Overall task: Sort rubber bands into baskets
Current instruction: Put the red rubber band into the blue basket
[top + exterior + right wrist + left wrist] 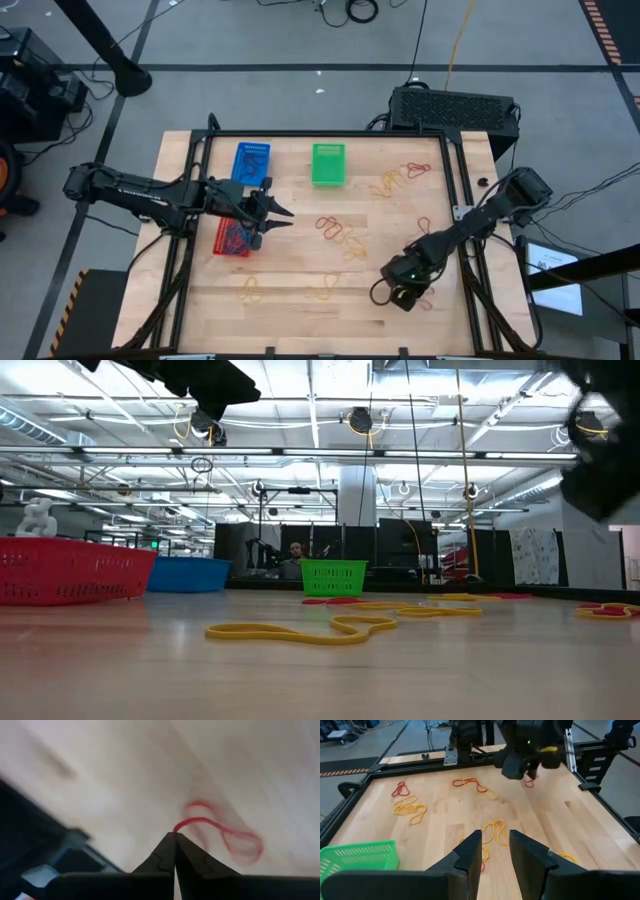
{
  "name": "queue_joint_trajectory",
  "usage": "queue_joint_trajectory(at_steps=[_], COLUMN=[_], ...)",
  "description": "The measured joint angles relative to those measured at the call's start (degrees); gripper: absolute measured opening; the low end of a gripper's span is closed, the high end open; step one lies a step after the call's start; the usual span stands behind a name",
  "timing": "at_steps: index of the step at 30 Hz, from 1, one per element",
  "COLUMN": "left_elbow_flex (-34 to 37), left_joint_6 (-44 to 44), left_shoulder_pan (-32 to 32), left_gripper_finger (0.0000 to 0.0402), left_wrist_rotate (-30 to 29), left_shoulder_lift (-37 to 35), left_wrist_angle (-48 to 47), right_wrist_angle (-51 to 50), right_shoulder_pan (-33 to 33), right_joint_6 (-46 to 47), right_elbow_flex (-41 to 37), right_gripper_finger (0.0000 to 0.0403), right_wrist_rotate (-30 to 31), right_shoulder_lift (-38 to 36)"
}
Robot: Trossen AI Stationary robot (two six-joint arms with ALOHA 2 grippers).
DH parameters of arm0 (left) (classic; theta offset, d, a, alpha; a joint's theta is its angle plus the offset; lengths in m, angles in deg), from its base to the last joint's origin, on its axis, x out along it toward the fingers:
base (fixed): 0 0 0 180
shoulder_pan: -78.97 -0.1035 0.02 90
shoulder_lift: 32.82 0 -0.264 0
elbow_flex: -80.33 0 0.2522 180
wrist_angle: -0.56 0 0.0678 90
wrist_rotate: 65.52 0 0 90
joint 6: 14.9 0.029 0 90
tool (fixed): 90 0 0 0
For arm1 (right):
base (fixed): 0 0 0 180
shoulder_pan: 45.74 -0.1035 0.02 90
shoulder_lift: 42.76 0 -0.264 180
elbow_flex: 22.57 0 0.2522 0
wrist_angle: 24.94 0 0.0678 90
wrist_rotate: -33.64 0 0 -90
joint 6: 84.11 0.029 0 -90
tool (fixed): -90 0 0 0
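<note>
Pick step: your right gripper [174,836], at table's 4 o'clock, is clenched on a red rubber band [220,831]. Next, lift cleanly, carry to red basket [232,240] at 9 o'clock

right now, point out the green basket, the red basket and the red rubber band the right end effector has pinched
green basket [328,164], high view, on its mesh floor
red basket [60,570], low view, on its front mesh wall
red rubber band [235,836], right wrist view, on the loop just past the shut fingertips
</note>
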Motion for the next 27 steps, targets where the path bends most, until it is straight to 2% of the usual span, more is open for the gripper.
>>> queue_joint_trajectory(at_steps=[4, 9, 12, 18, 21, 27], left_elbow_flex=[0.0, 0.0, 0.0, 0.0, 0.0, -0.2], left_joint_6=[-0.3, 2.3, 5.7, 6.2, 4.5, 1.7], left_shoulder_pan=[0.7, 1.8, 2.3, 2.3, 2.4, 2.3], left_gripper_finger=[0.0107, 0.0107, 0.0107, 0.0107, 0.0107, 0.0107], left_wrist_rotate=[0.2, 2.4, 5.7, 19.6, 21.8, 22.1], left_shoulder_lift=[1.5, 6.7, 11.4, 20.9, 24.9, 30.6], left_wrist_angle=[0.8, 7.2, 14.3, 32.7, 39.6, 48.4], right_wrist_angle=[1.5, 4.0, 7.1, 15.6, 19.2, 25.1], right_shoulder_pan=[0.0, 0.0, 0.1, 0.1, 0.1, 0.9], right_joint_6=[-2.2, -8.5, -14.2, -28.3, -34.3, -42.1], right_elbow_flex=[4.2, 10.5, 13.8, 18.8, 20.1, 20.5], right_gripper_finger=[0.0, 0.0, 0.0, 0.0, 0.0, 0.0], right_wrist_rotate=[6.2, 16.5, 23.0, 35.2, 39.4, 45.3], right_shoulder_lift=[-1.9, -2.3, -2.3, -2.4, -2.4, -2.4])
